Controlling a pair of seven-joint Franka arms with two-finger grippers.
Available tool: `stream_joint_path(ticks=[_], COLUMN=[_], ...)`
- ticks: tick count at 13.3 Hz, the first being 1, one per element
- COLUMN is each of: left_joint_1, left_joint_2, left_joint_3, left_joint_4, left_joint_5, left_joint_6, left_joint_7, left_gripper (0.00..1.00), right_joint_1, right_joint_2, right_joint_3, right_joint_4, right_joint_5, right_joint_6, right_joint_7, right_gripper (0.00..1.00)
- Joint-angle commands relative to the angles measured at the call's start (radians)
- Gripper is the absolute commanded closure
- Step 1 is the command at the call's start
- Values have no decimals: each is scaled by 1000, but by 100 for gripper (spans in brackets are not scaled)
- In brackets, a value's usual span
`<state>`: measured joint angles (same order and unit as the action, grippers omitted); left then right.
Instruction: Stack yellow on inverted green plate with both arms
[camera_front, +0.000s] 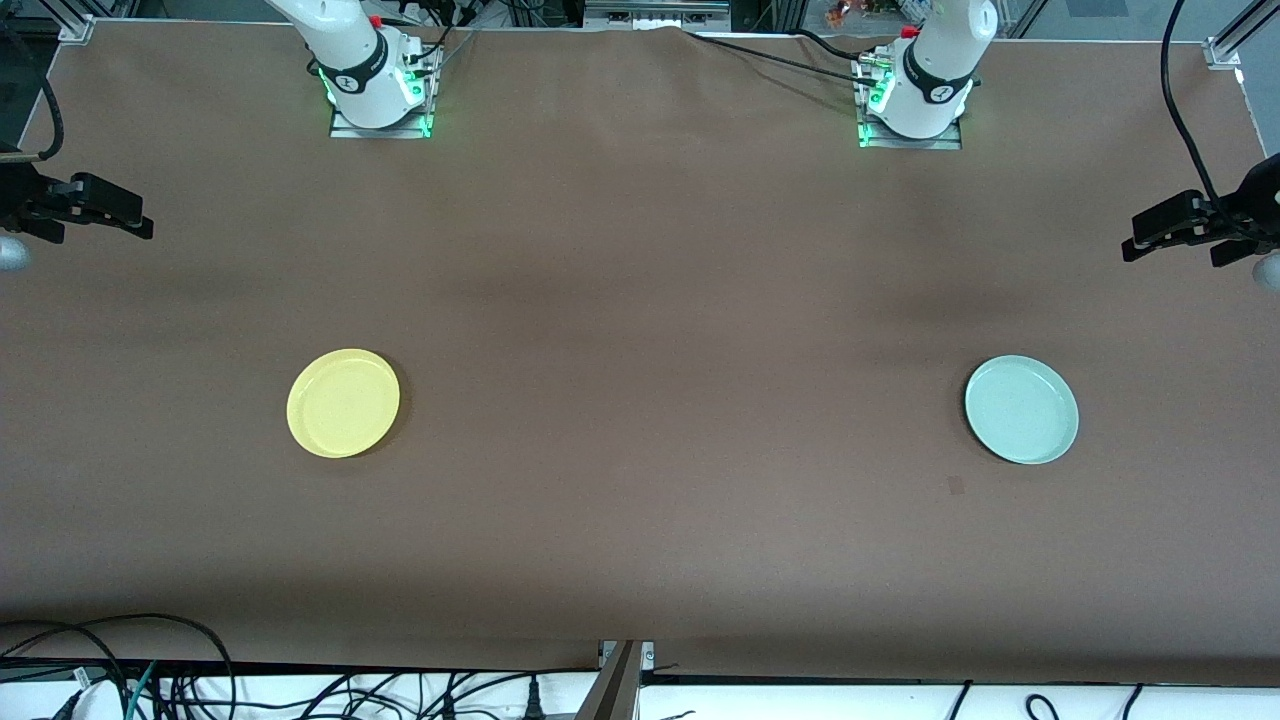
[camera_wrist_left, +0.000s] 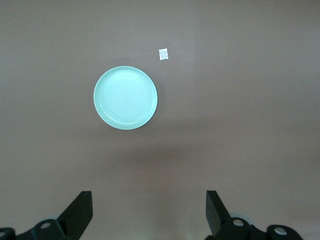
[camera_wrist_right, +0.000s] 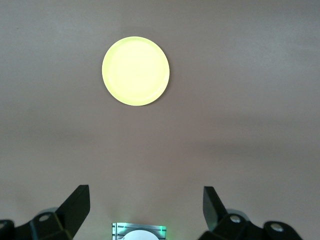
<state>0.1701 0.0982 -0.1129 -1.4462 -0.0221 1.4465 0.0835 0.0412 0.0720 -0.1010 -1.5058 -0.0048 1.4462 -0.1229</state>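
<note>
The brown table (camera_front: 640, 300) carries the yellow plate (camera_front: 343, 403) and green plate (camera_front: 1021, 410), well apart.

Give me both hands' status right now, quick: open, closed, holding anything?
Left hand: open, empty, high above the brown table.
Right hand: open, empty, likewise high above the table.

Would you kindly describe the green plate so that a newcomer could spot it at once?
On the brown table, look toward the left arm's end, nearer the front camera than that arm's base. There lies the green plate, round, shallow and pale mint, rim up, with a small white tag on the cloth close by. The only other plate, the yellow plate, lies toward the right arm's end.
</note>
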Motion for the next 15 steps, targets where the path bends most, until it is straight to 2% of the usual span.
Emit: stream_joint_path(ticks=[1,8,11,15], left_joint_1=[-1,11,8,41], left_joint_2=[5,8,66,97], left_joint_3=[1,5,7,10], left_joint_4=[23,21,21,-29], left_joint_5=[-9,19,19,10], left_joint_6=[-12,-14,-6,107], left_joint_7=[-10,2,-4,-4], left_gripper=[0,0,0,0], right_joint_1=[-6,-9,-9,-9], right_joint_2=[8,11,11,11], right_joint_3=[1,-2,-2,-2], right_joint_4=[18,18,18,18], right_joint_5=[14,14,14,14], right_joint_6=[-3,-3,-3,-3], right_joint_7=[3,-4,-1,3], right_gripper=[0,0,0,0])
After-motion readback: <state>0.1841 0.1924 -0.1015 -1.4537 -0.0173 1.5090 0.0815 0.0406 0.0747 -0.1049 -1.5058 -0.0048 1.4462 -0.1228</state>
